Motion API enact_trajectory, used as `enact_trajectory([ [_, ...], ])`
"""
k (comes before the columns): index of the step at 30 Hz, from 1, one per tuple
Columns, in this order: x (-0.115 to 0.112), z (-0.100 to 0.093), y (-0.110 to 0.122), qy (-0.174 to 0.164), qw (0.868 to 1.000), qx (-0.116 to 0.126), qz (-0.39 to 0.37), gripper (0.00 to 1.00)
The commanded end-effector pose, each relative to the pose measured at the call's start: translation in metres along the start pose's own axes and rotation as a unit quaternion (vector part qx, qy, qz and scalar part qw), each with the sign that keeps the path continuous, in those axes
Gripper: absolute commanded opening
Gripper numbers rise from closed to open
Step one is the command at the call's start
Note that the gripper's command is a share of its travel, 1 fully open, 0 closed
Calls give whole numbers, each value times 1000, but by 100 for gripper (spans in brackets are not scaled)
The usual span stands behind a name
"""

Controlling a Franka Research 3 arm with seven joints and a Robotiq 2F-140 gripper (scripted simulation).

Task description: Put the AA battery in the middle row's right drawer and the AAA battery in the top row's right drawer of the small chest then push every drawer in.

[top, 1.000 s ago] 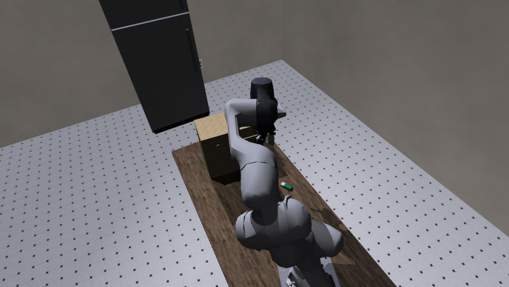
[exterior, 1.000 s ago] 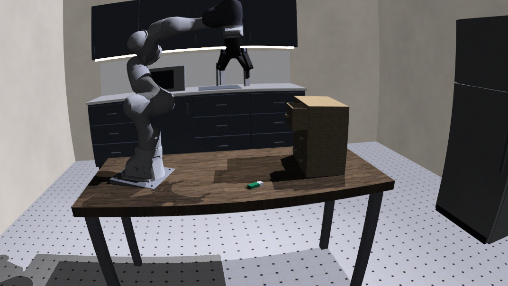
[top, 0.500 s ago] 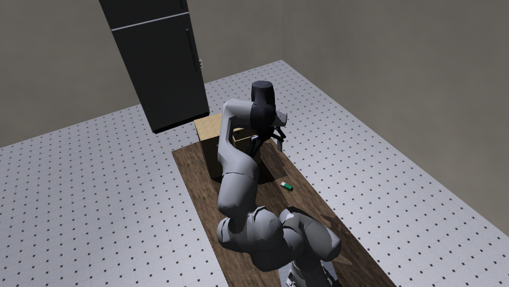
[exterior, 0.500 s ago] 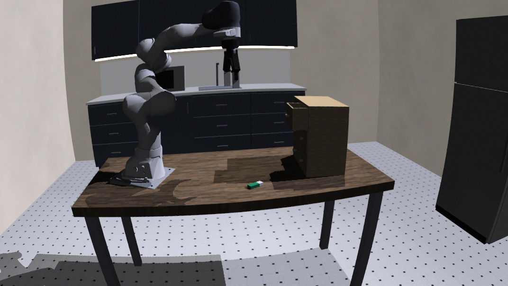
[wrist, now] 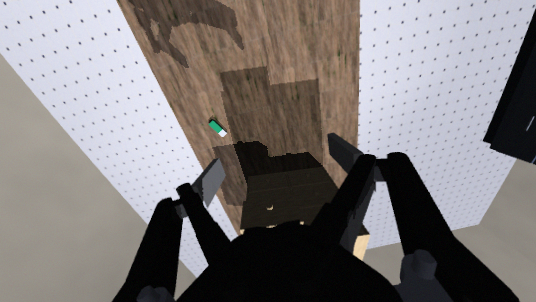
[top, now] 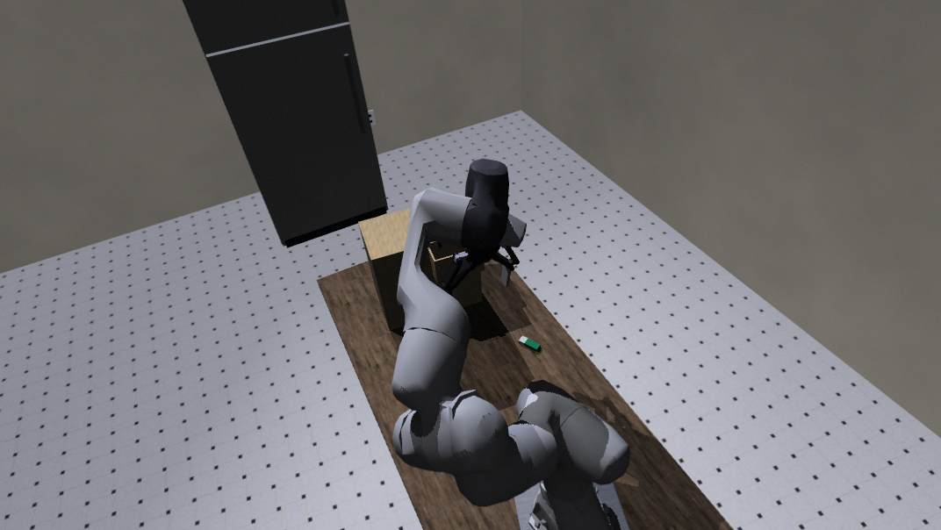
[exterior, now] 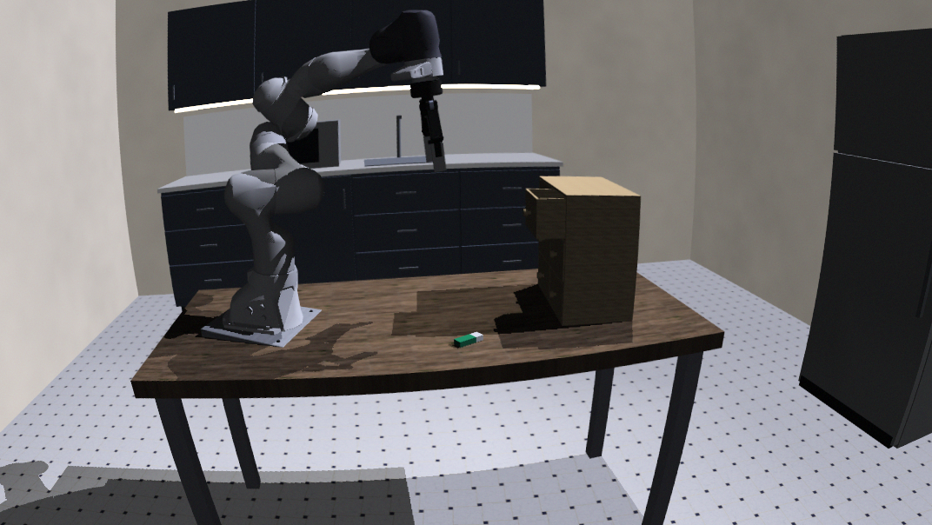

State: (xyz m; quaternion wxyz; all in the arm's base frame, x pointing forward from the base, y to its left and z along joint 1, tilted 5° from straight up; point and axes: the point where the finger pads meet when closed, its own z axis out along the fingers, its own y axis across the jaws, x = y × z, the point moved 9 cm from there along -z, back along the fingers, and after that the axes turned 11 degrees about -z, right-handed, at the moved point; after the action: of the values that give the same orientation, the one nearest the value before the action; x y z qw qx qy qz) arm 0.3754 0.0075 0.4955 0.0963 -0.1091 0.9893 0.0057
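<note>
Pincer (top: 479,273) (exterior: 436,166) (wrist: 273,155) wide, above and out front of chest (top: 384,234) (exterior: 598,257) (wrist: 290,197). Top-right drawer (exterior: 546,215) pulled partway out. Green-and-white block (top: 529,344) (exterior: 468,339) (wrist: 217,127) on worktop (top: 358,316) (exterior: 365,365) (wrist: 295,45). Batteries: can't make out.

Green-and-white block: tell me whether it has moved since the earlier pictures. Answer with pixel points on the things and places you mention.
No. The green-and-white block (top: 529,344) (exterior: 468,339) (wrist: 217,127) lies at the same spot on the table (top: 369,342) (exterior: 365,365) (wrist: 295,45), near its long edge.
</note>
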Motion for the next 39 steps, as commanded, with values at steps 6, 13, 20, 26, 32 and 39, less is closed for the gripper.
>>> enact_trajectory([
  [6, -72, 18, 25, -213, 970, -10, -115, 100],
  [13, -88, 27, 33, -318, 939, -5, -129, 100],
  [20, -86, 41, 30, -398, 911, 15, -108, 100],
  [26, -40, 85, 4, -451, 889, 79, -28, 100],
  [32, -1, 114, -12, -442, 889, 120, 15, 100],
  [39, 20, 127, -19, -431, 891, 140, 35, 0],
])
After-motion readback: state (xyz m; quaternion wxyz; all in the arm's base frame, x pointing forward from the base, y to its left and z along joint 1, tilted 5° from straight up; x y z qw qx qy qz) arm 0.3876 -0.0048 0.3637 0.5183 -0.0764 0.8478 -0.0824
